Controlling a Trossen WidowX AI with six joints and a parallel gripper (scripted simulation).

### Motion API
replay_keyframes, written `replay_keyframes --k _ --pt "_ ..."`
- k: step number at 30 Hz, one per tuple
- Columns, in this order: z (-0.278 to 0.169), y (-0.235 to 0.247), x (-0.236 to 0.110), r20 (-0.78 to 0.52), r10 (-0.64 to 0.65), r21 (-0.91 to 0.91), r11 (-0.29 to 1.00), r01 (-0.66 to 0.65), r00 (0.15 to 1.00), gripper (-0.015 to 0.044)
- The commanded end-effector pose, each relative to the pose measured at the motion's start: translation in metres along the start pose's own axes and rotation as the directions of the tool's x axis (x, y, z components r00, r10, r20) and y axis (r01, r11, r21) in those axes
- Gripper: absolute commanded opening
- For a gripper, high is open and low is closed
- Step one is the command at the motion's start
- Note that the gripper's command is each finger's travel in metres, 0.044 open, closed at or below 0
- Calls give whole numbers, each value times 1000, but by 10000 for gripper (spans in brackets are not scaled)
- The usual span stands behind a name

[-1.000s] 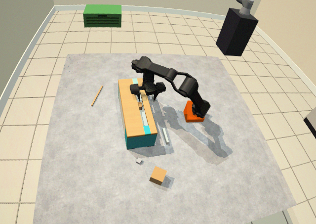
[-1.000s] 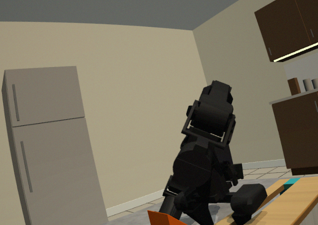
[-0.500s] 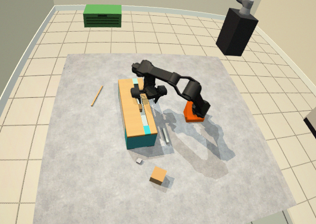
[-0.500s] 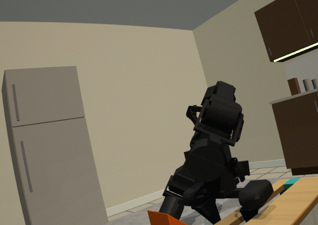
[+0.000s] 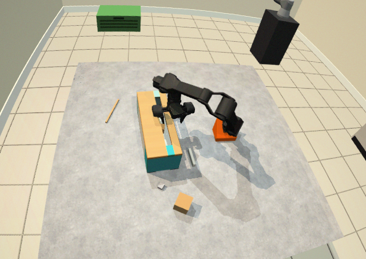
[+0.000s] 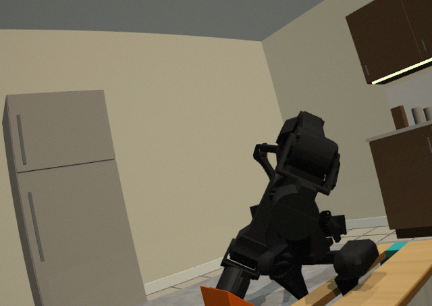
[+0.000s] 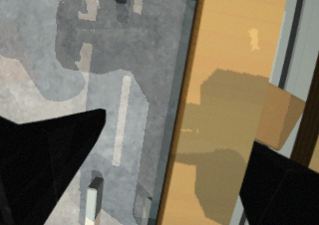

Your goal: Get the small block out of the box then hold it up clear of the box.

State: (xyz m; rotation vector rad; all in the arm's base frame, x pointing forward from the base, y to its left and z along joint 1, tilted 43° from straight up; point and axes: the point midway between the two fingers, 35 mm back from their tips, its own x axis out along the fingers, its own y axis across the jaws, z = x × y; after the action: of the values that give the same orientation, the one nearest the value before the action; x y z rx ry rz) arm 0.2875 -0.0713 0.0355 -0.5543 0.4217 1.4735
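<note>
The box [image 5: 150, 126] [image 6: 401, 275] has a wooden top with a long slot and a teal near end [image 5: 163, 163]. The small tan block [image 5: 162, 127] [image 7: 281, 117] sits on the shelf inside the slot, about midway along. My gripper [image 5: 171, 120] [image 6: 322, 286] [image 7: 165, 125] is open and empty. It straddles the narrow wooden strip on the box's right side, with one finger down in the slot right beside the block and the other outside the box over the table. A cyan patch [image 5: 170, 150] marks the slot's near end and a pale mint patch [image 5: 156, 94] its far end.
A grey bar lies on the table by the box's right near corner. A small white cube [image 5: 161, 186] and a tan cube [image 5: 183, 202] lie in front of the box. A thin wooden stick [image 5: 112, 111] lies to its left. The arm's orange base [image 5: 223, 135] stands to the right.
</note>
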Motion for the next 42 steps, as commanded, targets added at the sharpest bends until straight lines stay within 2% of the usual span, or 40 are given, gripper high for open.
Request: replay_keyframes --k 1,9,36,42 --pt "-5 -1 -1 1 -5 1 1000 5 1000 400" --pt "-9 -1 -2 1 -5 1 1000 5 1000 400" --pt "19 -2 4 2 -5 1 1000 5 1000 400" --pt "9 -2 2 2 -5 1 1000 5 1000 400"
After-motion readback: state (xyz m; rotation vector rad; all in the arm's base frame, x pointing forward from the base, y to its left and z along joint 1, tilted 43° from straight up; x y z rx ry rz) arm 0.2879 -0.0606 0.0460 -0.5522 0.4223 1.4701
